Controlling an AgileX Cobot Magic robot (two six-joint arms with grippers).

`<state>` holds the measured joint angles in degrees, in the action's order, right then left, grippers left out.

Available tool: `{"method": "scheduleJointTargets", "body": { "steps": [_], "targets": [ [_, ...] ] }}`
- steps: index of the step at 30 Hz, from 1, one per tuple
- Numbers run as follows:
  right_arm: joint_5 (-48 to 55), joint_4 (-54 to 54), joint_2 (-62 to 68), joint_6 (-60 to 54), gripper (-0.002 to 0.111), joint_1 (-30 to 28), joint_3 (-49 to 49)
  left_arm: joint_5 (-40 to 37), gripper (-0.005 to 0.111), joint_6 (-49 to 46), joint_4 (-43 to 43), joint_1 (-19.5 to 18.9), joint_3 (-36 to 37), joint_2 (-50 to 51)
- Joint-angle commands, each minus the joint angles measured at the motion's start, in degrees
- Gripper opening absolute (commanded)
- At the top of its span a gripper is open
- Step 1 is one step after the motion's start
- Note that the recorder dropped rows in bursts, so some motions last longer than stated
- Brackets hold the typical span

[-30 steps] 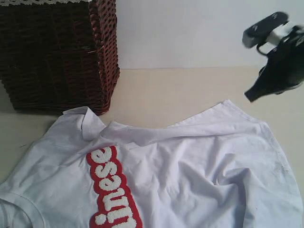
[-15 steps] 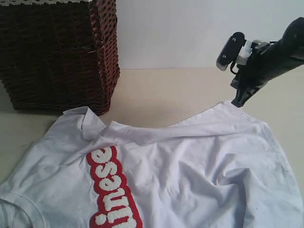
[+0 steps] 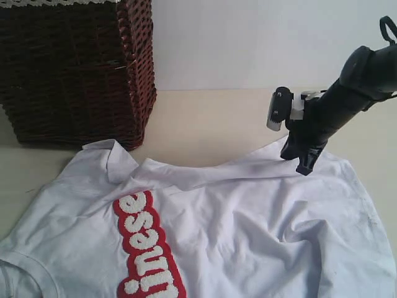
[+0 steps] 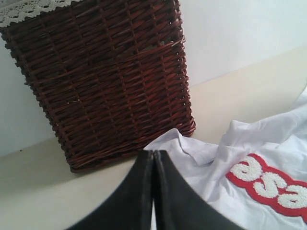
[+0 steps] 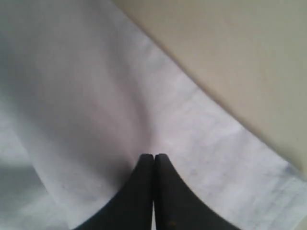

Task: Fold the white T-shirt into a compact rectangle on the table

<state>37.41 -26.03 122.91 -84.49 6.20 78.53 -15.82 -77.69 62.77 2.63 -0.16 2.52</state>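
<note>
The white T-shirt (image 3: 236,223) lies spread and wrinkled on the table (image 3: 211,124), its red-outlined letters (image 3: 146,248) at the lower left. My right gripper (image 3: 304,167) is shut, its tip resting on the shirt's far right edge; in the right wrist view the closed tips (image 5: 153,155) press on white cloth (image 5: 96,96) near the hem, with nothing visibly pinched. My left gripper (image 4: 153,153) is shut and empty, held still high above the table, well back from a folded corner of the T-shirt (image 4: 249,139). It does not show in the exterior view.
A dark brown wicker basket (image 3: 74,68) stands at the far left, close to the shirt's folded corner (image 3: 108,158). Bare table (image 5: 240,57) runs beyond the hem. A pale wall (image 3: 248,37) backs the table.
My right arm has swung in from the upper right, down and leftward, until its shut tip met the shirt's far edge. The shirt has barely shifted.
</note>
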Motion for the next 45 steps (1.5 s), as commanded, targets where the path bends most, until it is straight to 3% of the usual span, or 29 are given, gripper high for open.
{"method": "scheduleJointTargets", "body": {
  "steps": [1,7,15,20,24,28,32,35,36,37,42,45],
  "targets": [
    [-1.76,0.77,2.38,-0.68,0.0,-0.19,0.32,0.09,0.0,0.08,-0.15,-0.13,0.16,-0.44],
    [-11.19,4.53,4.52,9.51,0.0,-0.19,0.32,0.09,0.0,0.08,-0.15,-0.13,0.16,-0.44],
    [-20.35,17.47,7.11,34.96,0.0,-0.19,0.32,0.09,0.0,0.08,-0.15,-0.13,0.16,-0.44],
    [-21.48,16.87,7.85,35.2,0.001,-0.19,0.32,0.09,0.0,0.08,-0.15,-0.13,0.16,-0.44],
    [-19.11,16.74,5.8,35.2,0.018,-0.19,0.32,0.09,0.0,0.08,-0.15,-0.13,0.16,-0.44],
    [-16.87,14.1,0.65,35.11,0.045,-0.19,0.32,0.09,0.0,0.08,-0.15,-0.13,0.16,-0.44],
    [-12.53,13.28,-6.06,35.11,0.05,-0.19,0.32,0.09,0.0,0.08,-0.15,-0.13,0.16,-0.44],
    [11.23,9.83,-11.11,22.35,0.049,-0.19,0.32,0.09,0.0,0.08,-0.15,-0.13,0.16,-0.44],
    [27.92,8.73,-12.58,14.5,0.048,-0.19,-0.32,0.09,0.0,0.08,-0.15,-0.13,0.16,-0.44],
    [32.55,8.75,-13.2,10.66,0.048,-0.19,-0.85,0.09,0.0,0.08,-0.15,-0.13,0.16,-0.44],
    [32.55,21.61,-21.35,-3.32,0.048,-0.19,-16.98,0.09,0.0,0.08,-0.15,-0.13,0.16,-0.54],
    [24.25,26.34,-23.42,-4.89,0.036,-0.19,-30.41,0.09,0.0,0.08,-0.15,-0.13,0.16,-0.54]
  ]
}}
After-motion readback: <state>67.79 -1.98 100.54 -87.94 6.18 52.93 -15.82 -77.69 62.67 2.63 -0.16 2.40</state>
